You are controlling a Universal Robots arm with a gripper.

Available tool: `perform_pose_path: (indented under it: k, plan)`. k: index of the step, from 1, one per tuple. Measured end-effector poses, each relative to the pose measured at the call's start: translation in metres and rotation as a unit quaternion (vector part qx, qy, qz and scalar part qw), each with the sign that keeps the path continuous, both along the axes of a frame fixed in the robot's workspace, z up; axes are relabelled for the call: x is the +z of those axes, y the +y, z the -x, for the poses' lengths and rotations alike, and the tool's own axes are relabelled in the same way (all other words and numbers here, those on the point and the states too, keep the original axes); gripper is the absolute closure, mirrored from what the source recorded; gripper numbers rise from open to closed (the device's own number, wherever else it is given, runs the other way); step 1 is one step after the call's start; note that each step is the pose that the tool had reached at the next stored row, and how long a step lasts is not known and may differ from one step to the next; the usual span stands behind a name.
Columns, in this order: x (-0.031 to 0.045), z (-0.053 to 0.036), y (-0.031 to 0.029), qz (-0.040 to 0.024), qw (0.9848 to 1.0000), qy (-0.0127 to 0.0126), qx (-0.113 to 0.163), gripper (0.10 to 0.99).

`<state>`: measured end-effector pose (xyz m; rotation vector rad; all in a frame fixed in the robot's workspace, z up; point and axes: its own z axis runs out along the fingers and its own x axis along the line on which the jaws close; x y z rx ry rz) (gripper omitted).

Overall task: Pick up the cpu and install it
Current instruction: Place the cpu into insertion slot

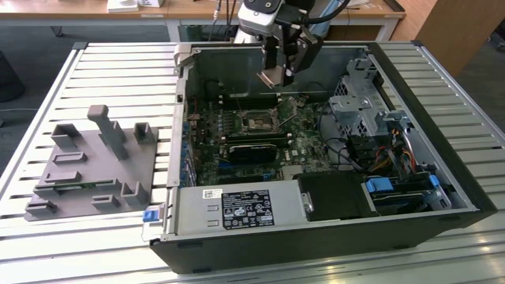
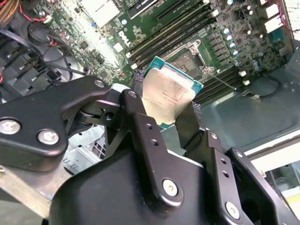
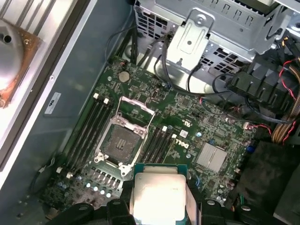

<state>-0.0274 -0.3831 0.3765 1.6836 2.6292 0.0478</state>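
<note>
- While I watch the exterior view, the gripper [image 1: 276,80] hangs inside the open computer case [image 1: 442,177], above the motherboard [image 1: 236,145] and clear of it.
- Pickup looks done: the cpu [image 1: 271,76] sits at the gripper's tips, up in the air and touching nothing else.
- In the second wrist view, the two black fingers [image 2: 136,117] are clamped on opposite edges of the chip, silvery lid toward the camera. I judge the edge hold is there to keep the pads off its contact side.
- In the first wrist view, the socket [image 3: 119,140] lies bare with its metal load plate [image 3: 136,105] swung up, left open, I'd say, so the chip can go straight in.
- The chip is near the socket but apart from it, not yet seated.
- It looks tilted rather than flat to the board, though I can't be sure.
- At the exterior view's left, the grey tray [image 1: 79,171] rests on the slatted table [image 1: 47,77], just beside the case.
</note>
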Motion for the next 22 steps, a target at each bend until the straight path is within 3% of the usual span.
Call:
perform_pose_path:
  k: [11, 22]
  plan:
    - [-0.0006, 0.0000, 0.0007, 0.0014, 0.9991, 0.0000, -0.042, 0.557]
    - [-0.0014, 0.0000, 0.0016, 0.0028, 0.9956, 0.0000, -0.094, 0.557]
